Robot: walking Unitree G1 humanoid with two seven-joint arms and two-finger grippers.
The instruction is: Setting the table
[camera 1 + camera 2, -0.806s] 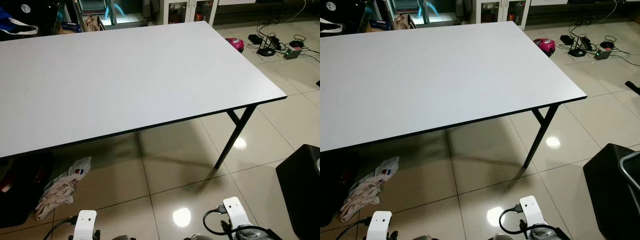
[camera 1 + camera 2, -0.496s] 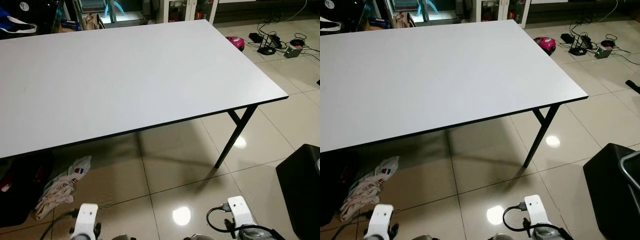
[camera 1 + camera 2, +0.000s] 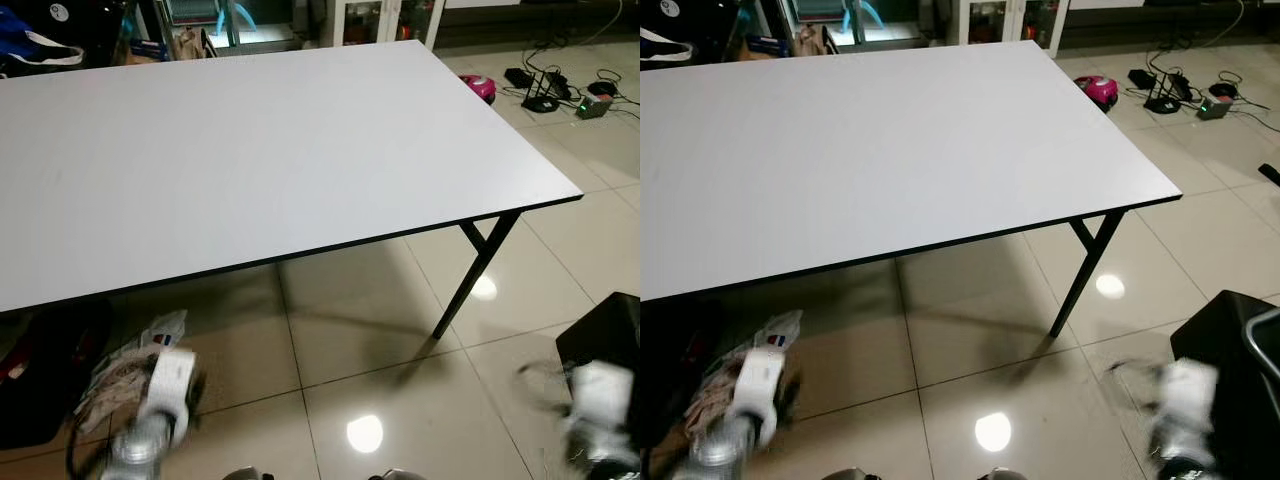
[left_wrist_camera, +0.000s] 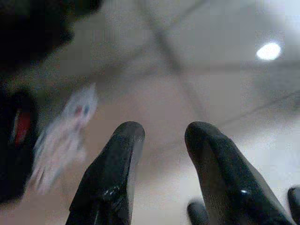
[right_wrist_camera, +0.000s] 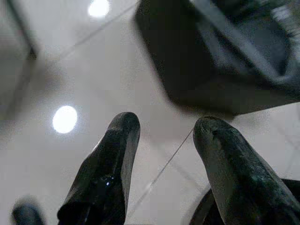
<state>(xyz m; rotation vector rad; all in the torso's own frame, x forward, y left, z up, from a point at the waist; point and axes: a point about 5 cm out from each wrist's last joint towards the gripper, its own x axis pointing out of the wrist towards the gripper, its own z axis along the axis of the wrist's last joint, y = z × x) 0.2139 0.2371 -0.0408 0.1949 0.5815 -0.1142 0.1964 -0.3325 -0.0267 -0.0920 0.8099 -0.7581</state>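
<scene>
- Left eye view: white tabletop ahead, bare, on black legs; left arm and right arm low at the frame's sides (both blurred); crumpled cloth on the tiled floor under the near edge.
- Right eye view: same scene; black box on the floor, right.
- Left wrist view: left end effector parted, holding nothing, above floor tiles.
- Right wrist view: right end effector parted, holding nothing, near the black box.

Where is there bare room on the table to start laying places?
The whole white tabletop is bare from its near black edge to the far edge. Clutter lies on the floor: a crumpled bag beneath its left side, and cables and a pink object beyond its far right corner.
</scene>
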